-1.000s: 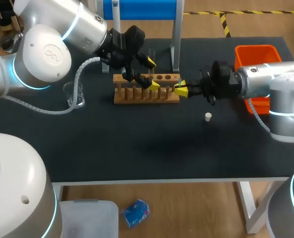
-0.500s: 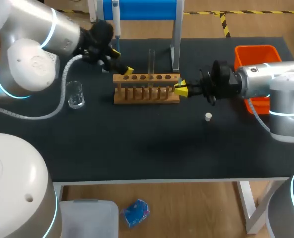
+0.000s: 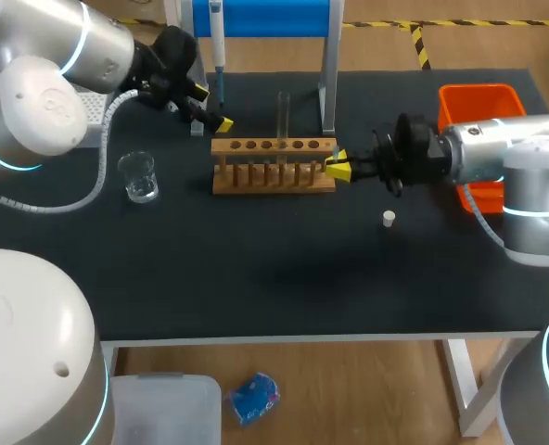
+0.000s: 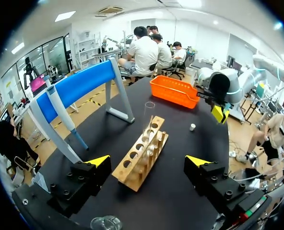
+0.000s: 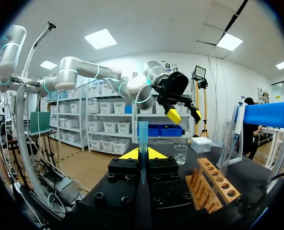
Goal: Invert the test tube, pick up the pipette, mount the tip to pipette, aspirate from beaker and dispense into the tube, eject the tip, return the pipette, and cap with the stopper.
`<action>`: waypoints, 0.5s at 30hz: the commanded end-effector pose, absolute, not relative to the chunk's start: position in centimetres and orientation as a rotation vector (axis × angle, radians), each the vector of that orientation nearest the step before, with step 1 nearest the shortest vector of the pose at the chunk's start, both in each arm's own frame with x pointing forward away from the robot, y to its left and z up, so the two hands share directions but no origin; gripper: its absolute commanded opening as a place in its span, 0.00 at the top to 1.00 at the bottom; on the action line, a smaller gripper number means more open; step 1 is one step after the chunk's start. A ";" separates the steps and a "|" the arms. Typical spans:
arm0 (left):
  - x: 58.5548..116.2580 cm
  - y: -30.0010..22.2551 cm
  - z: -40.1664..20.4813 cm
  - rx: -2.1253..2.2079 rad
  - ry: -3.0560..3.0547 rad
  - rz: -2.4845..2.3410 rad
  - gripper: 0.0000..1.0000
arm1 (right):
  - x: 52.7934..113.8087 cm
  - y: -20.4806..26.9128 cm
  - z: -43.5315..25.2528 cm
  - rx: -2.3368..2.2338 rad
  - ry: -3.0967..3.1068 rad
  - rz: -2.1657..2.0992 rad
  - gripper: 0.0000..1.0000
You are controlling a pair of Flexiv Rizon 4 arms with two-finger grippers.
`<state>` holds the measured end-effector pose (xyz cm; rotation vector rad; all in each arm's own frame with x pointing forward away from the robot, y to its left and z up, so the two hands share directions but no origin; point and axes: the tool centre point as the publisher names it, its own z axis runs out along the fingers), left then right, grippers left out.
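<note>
Left arm: our left tool (image 3: 212,108) is hanging wide open, its fingers well apart and gripping nothing. The wooden rack (image 4: 141,158) is lying on the worktop (image 3: 256,269) ahead of and below this tool, running lengthwise away from it. The test tube (image 4: 148,111) is standing upright in one of the rack's holes, mouth up, beyond the open fingers. The pipette (image 4: 60,117) is hanging on the blue stand (image 4: 79,86), just off to one side of this tool and not touching it. The beaker (image 3: 138,176) is sitting on the worktop below and behind the tool, apart from the rack.

Right arm: our right tool (image 5: 143,154) is closing its fingers tight on a blue pipette tip (image 5: 143,136), which is standing upright between them. We are holding this tool at the rack's near end, with the rack stretching away beside it. The stopper (image 3: 389,218) is lying on the worktop near this tool, clear of it. The orange bin (image 3: 483,102) is sitting behind the tool, beside our right arm.
</note>
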<state>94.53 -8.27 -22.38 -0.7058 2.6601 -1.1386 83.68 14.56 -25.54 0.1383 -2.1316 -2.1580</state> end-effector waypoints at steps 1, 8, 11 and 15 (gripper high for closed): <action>94.5 -8.2 -22.3 -0.704 2.662 -1.140 0.00 | 83.6 14.5 -25.5 0.138 -2.134 -2.159 1.00; 100.1 -7.4 -23.7 -0.925 2.423 -1.091 0.00 | 83.6 14.5 -25.5 0.138 -2.134 -2.159 1.00; 102.7 -7.5 -24.2 -0.990 2.341 -1.092 0.00 | 83.6 14.5 -25.5 0.138 -2.134 -2.159 1.00; 105.4 -7.2 -25.0 -1.108 2.248 -1.028 0.00 | 83.6 14.5 -25.5 0.138 -2.134 -2.159 1.00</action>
